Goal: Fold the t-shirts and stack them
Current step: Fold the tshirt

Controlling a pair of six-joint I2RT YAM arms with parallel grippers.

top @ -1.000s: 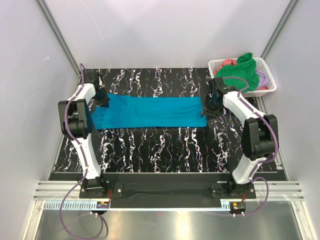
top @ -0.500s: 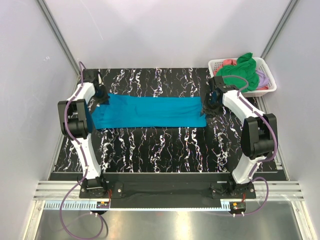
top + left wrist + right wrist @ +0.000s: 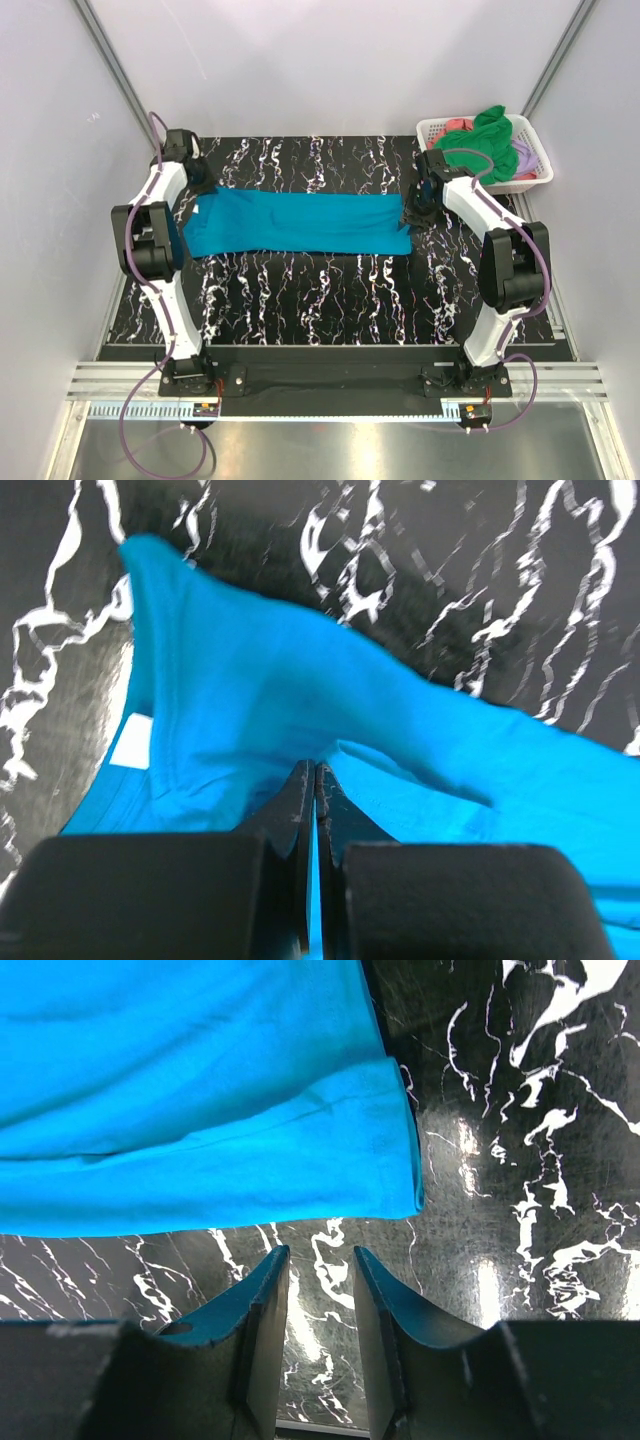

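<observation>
Black white-veined marble-look table (image 3: pixel 330 290), plain pale walls (image 3: pixel 330 60), aluminium rail (image 3: pixel 340 383) in front, perhaps steel floor (image 3: pixel 330 445) below, even light

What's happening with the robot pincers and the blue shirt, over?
Left pincer shut on teal-blue t-shirt. Right pincer open, empty, beside its edge. Basket well clear.

1 t-shirt (image 3: pixel 300 222) lying flat across the middle of the surface (image 3: pixel 330 290), its length running left to right, left jaws at its far left corner, right jaws just beside its right edge, basket (image 3: pixel 536 178) by the far right corner, heaped t-shirts (image 3: pixel 488 135) in it
</observation>
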